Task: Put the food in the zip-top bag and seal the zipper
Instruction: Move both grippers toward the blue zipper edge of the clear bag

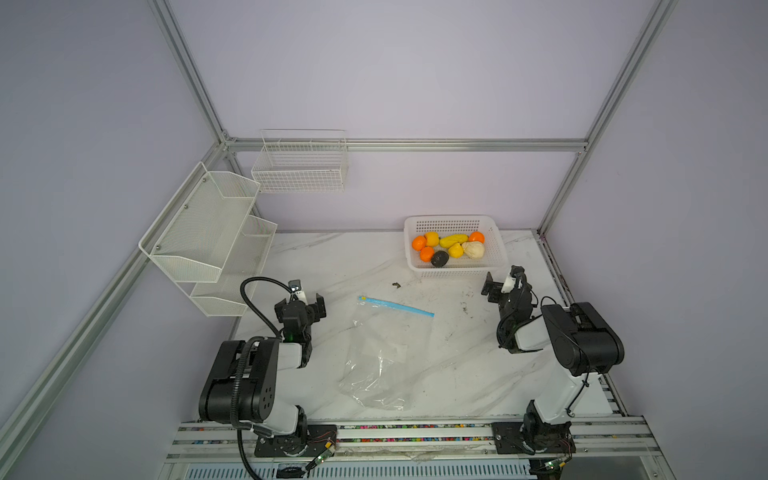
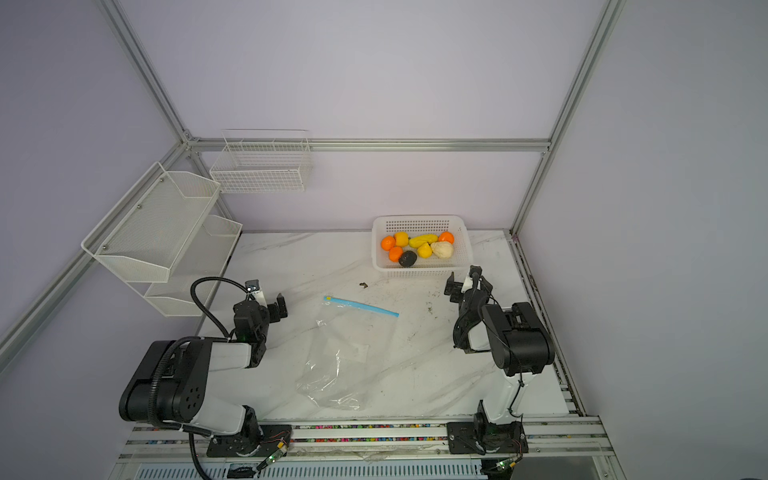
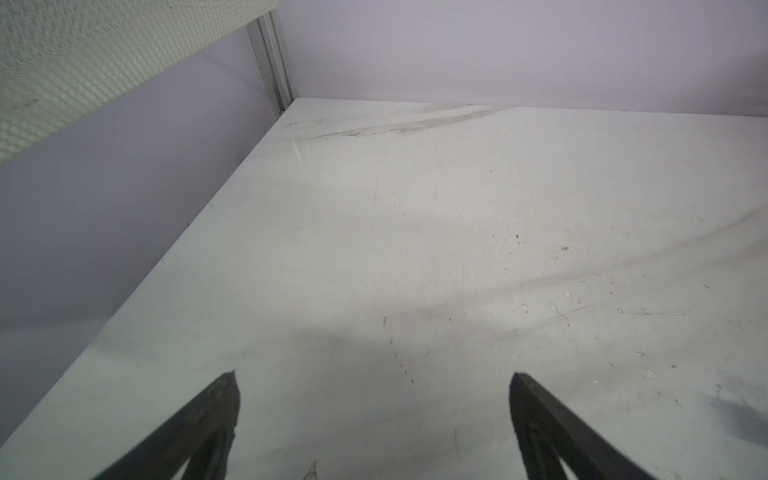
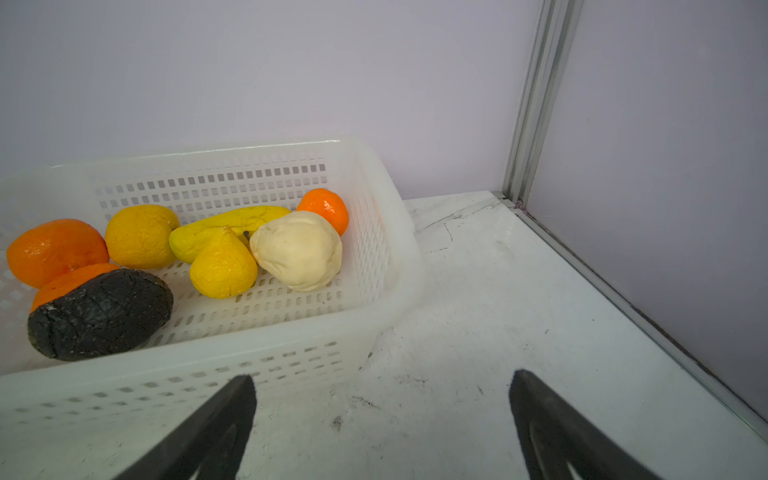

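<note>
Ahead of right gripper [image 4: 382, 376] jaws: basket [image 4: 291, 357] cut by picture edge, one orange ball [image 4: 66, 282] half hidden behind dark lump [image 4: 99, 320]. Zipper [image 1: 397, 306] state too small to tell.

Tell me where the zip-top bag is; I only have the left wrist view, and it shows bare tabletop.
Observer: The zip-top bag lies flat mid-table, between the two arms.
Operator: What goes in it, and where?
Observer: The food, eight toy pieces, sits in the white perforated basket at the far right, just ahead of the open right end effector.
Operator: Which edge opens?
Observer: The light-blue zipper runs along the bag's far edge, its yellowish slider at the end nearer the left end effector.
</note>
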Controlling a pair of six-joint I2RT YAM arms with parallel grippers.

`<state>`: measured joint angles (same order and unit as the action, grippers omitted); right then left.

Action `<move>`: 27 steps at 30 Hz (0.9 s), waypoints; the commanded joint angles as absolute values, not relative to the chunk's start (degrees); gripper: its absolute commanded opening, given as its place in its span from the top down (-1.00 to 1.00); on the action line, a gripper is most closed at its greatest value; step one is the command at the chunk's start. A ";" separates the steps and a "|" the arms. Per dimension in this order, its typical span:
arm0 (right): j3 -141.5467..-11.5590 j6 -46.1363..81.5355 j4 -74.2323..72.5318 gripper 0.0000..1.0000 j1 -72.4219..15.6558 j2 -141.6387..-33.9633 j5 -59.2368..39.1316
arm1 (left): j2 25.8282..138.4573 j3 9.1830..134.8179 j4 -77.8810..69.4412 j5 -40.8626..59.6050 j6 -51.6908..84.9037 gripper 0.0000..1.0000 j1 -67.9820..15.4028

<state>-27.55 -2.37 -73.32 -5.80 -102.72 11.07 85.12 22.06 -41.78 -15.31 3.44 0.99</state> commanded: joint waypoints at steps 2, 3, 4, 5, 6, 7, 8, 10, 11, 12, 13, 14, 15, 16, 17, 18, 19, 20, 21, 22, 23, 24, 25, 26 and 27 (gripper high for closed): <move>-32.28 -4.01 -63.45 -0.95 -6.59 -96.96 11.28 | 79.89 29.60 -31.98 -18.58 4.19 -1.00 0.16; -33.22 -4.82 -61.15 -0.95 -7.66 -95.91 12.52 | 78.31 29.96 -30.23 -19.67 4.97 -1.00 -0.13; -34.10 -5.80 -59.00 -0.95 -9.10 -94.62 14.41 | 76.94 30.36 -28.51 -20.22 5.71 -1.00 -0.36; -34.93 -6.52 -56.81 -0.95 -10.80 -93.64 16.62 | 75.69 30.81 -26.70 -20.45 6.40 -1.00 -0.78; -36.50 -6.26 -54.01 -0.95 -12.51 -92.73 19.51 | 74.06 31.70 -23.85 -20.42 7.91 -1.00 -1.14; -38.81 -3.52 -49.27 -0.95 -13.76 -91.75 21.57 | 72.51 32.70 -20.01 -19.77 9.05 -1.00 -1.42; -40.92 -1.03 -44.34 -0.95 -14.24 -91.18 21.13 | 71.21 34.21 -16.21 -18.85 10.07 -1.00 -1.62; -44.94 2.36 -36.09 -0.95 -15.45 -90.55 20.45 | 69.03 37.15 -7.68 -16.81 13.64 -1.00 -2.01; -46.42 3.94 -32.71 -0.95 -16.46 -90.31 20.27 | 68.34 38.49 -3.38 -16.13 15.92 -1.00 -2.21; -47.54 4.96 -30.01 -0.95 -17.63 -89.92 18.77 | 67.82 39.51 0.23 -15.23 17.78 -1.00 -2.41; -48.16 5.81 -28.01 -0.95 -18.72 -89.31 17.50 | 67.53 40.00 2.61 -14.17 19.37 -1.00 -2.62; -48.49 6.60 -26.35 -0.95 -20.39 -88.57 15.76 | 67.34 40.32 5.17 -12.12 21.29 -1.00 -2.72; -48.69 6.68 -25.12 -0.95 -22.15 -87.82 13.55 | 67.15 40.08 6.35 -9.07 22.55 -1.00 -2.77; -49.07 6.39 -23.53 -0.95 -23.95 -87.17 11.81 | 66.98 39.88 7.21 -6.10 23.81 -1.00 -2.81; -49.69 6.10 -21.66 -0.95 -25.67 -86.89 11.31 | 66.93 39.76 8.34 -4.29 25.03 -1.00 -3.12; -50.51 5.78 -19.27 -0.95 -27.33 -86.78 10.69 | 66.76 39.80 9.61 -2.29 26.34 -1.00 -3.46; -51.26 5.41 -17.20 -0.95 -28.73 -86.74 9.62 | 66.38 39.81 10.89 -0.98 27.45 -1.00 -3.74; -51.77 5.30 -15.40 -0.95 -29.61 -86.49 8.73 | 65.87 39.59 11.83 -0.26 28.19 -1.00 -4.22; -52.05 5.13 -13.67 -0.95 -30.78 -86.25 7.92 | 64.98 39.32 12.52 0.57 28.77 -1.00 -4.63; -52.08 4.68 -12.50 -0.95 -31.78 -85.70 6.77 | 64.09 39.19 13.38 1.66 29.19 -1.00 -5.05; -51.82 3.98 -11.79 -0.95 -32.51 -85.05 5.37 | 63.34 39.33 14.56 2.53 29.55 -1.00 -5.14; -50.91 3.25 -11.67 -0.95 -33.38 -84.14 4.36 | 62.61 39.45 16.19 3.43 29.97 -1.00 -5.27; -49.96 2.66 -11.86 -0.95 -34.10 -83.19 3.46 | 61.93 39.66 17.95 4.05 30.57 -1.00 -5.36; -49.31 2.22 -11.82 -0.95 -34.60 -82.54 2.24 | 61.42 39.85 19.82 4.35 31.12 -1.00 -5.41; -49.03 1.92 -11.21 -0.95 -35.00 -81.94 0.87 | 60.88 39.90 21.48 5.16 31.78 -1.00 -5.46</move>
<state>-50.02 3.22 -15.55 -33.89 -84.99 5.69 62.94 36.23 15.14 0.64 28.05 -5.19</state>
